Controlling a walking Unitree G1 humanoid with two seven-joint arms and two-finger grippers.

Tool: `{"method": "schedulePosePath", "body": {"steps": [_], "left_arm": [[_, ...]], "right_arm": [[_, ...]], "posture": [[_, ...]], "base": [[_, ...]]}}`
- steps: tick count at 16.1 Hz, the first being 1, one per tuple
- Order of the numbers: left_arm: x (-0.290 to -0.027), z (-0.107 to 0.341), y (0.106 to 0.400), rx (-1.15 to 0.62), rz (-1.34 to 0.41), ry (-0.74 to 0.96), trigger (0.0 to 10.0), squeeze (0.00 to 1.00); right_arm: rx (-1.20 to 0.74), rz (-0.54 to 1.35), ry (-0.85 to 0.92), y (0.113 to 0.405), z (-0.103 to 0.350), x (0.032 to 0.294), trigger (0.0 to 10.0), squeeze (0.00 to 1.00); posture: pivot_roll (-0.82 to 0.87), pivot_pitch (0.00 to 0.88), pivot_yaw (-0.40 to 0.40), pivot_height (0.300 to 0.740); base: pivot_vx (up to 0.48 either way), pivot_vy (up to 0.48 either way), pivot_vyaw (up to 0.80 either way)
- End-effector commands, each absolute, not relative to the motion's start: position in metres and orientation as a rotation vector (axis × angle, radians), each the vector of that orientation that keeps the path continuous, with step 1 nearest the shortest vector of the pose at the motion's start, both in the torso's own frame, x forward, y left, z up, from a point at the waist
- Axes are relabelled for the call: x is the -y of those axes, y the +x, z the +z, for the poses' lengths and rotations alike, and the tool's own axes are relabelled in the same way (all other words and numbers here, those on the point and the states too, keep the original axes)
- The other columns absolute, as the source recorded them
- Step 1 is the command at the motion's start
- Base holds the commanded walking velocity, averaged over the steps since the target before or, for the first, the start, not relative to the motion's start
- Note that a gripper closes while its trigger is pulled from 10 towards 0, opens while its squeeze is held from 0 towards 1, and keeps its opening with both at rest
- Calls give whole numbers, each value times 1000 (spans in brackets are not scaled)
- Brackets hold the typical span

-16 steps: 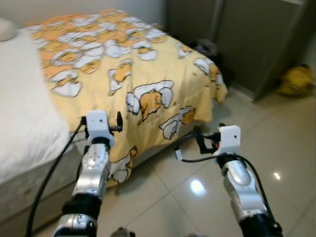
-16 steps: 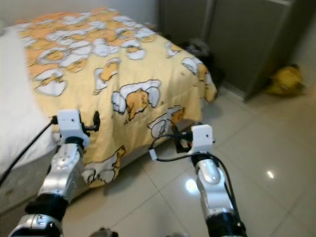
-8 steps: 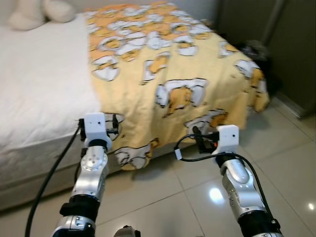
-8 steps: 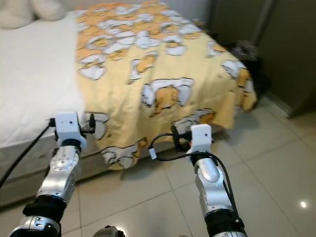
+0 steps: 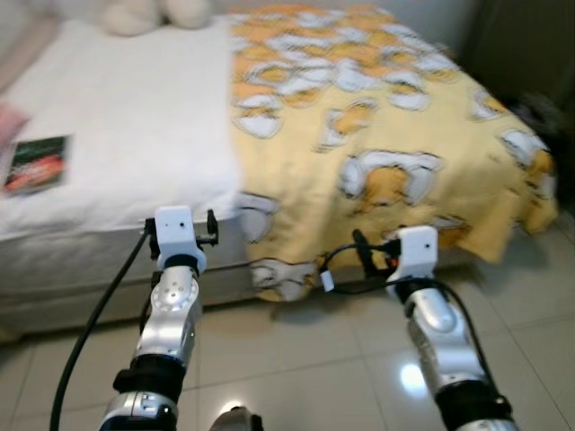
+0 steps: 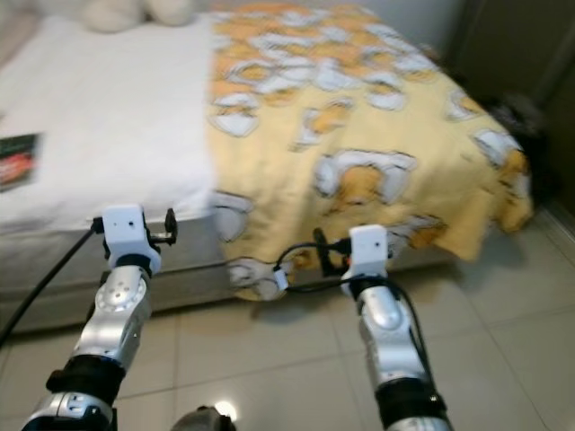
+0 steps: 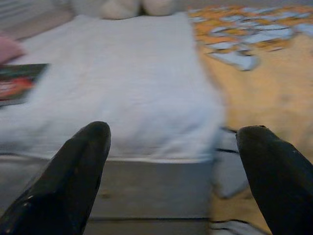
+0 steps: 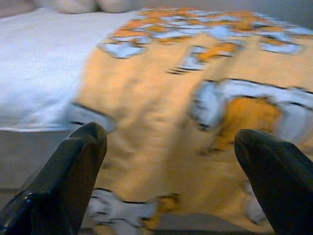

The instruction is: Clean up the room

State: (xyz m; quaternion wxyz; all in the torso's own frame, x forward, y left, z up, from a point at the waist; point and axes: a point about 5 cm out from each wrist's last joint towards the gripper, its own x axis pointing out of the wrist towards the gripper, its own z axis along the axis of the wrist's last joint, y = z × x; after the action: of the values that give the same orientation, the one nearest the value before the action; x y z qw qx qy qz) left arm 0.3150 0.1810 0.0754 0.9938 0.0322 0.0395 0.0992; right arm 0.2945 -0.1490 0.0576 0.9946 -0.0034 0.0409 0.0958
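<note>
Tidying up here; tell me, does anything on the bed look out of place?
The yellow blanket covers only one side, its edge sagging toward the floor. A book lies loose on the bare white sheet.

I observe a wide bed with a white sheet (image 5: 135, 135). On it lie a yellow cartoon-print blanket (image 5: 395, 135) draping its foot end, a dark rectangular booklet (image 5: 36, 163), and cream plush shapes (image 5: 153, 13), blurred.
</note>
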Motion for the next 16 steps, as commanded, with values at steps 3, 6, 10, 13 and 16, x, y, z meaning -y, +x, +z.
{"method": "schedulePosePath", "body": {"steps": [3, 6, 10, 13, 16], "left_arm": [[-178, 80, 318, -67, 190, 91, 10000, 0], [-179, 81, 318, -56, 188, 92, 10000, 0], [-180, 79, 318, -67, 188, 89, 10000, 0], [-171, 81, 320, -58, 161, 97, 10000, 0], [-173, 80, 319, -65, 173, 101, 10000, 0]], "right_arm": [[-71, 210, -13, 300, 61, 146, 10000, 1000], [-80, 219, -12, 295, 58, 143, 10000, 1000], [-86, 204, -9, 290, 55, 145, 10000, 1000], [-89, 193, -10, 291, 54, 147, 10000, 1000], [-81, 189, -12, 294, 57, 148, 10000, 1000]], "posture": [[-151, 0, 30, 740], [-153, 0, 28, 740], [-166, 0, 33, 740], [-171, 0, 36, 740], [-167, 0, 38, 740]], "base": [[0, -160, 608], [0, -457, 608], [0, -443, 606], [0, -445, 604], [0, -444, 606]]}}
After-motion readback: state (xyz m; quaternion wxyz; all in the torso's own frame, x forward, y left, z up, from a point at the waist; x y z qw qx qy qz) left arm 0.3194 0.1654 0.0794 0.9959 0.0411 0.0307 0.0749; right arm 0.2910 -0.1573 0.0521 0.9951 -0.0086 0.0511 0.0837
